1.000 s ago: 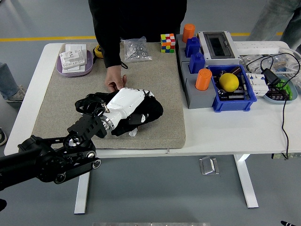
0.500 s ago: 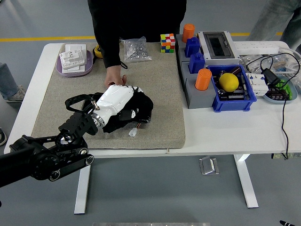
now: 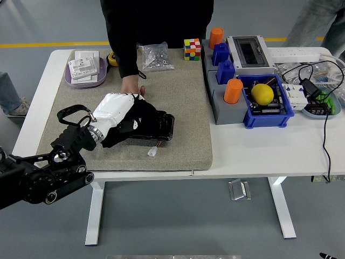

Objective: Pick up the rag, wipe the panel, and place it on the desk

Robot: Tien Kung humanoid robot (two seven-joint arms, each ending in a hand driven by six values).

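A white table (image 3: 253,154) stands on a grey floor with a yellow line; a beige mat (image 3: 183,97) covers the table's left part. Count: one Rubik's cube (image 3: 192,48), two orange cylinders, one yellow ball (image 3: 262,94), one blue bin (image 3: 280,116). My left hand (image 3: 121,110) lies flat, fingers pressed down on the black rag (image 3: 156,127) on the mat. A person's hand (image 3: 131,86) touches mine from behind.
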